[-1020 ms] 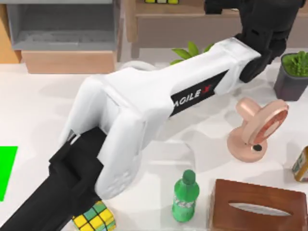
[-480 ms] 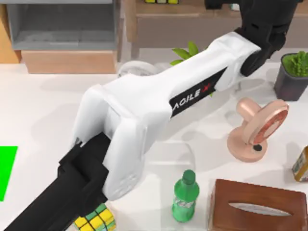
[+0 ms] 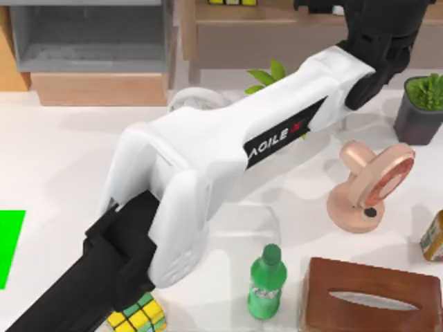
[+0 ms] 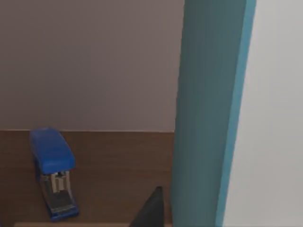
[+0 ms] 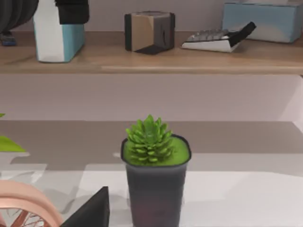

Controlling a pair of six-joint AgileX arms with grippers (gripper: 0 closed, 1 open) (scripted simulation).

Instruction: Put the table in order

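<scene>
place: rendered office/desk setup | cues: my white table (image 3: 62, 159), wooden shelf (image 5: 156, 59) holding stapler (image 4: 52, 172) and calculator (image 5: 215, 40), tissue box (image 3: 370, 297), potted succulent (image 5: 151, 142), desk fan (image 3: 367, 187)

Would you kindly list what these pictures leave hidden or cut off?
- Top view: the left arm covers part of the puzzle cube and the leafy plant.
- Top view: the yellow carton is cut by the right edge.
- Left wrist view: the teal box runs past the frame, close to the camera.
</scene>
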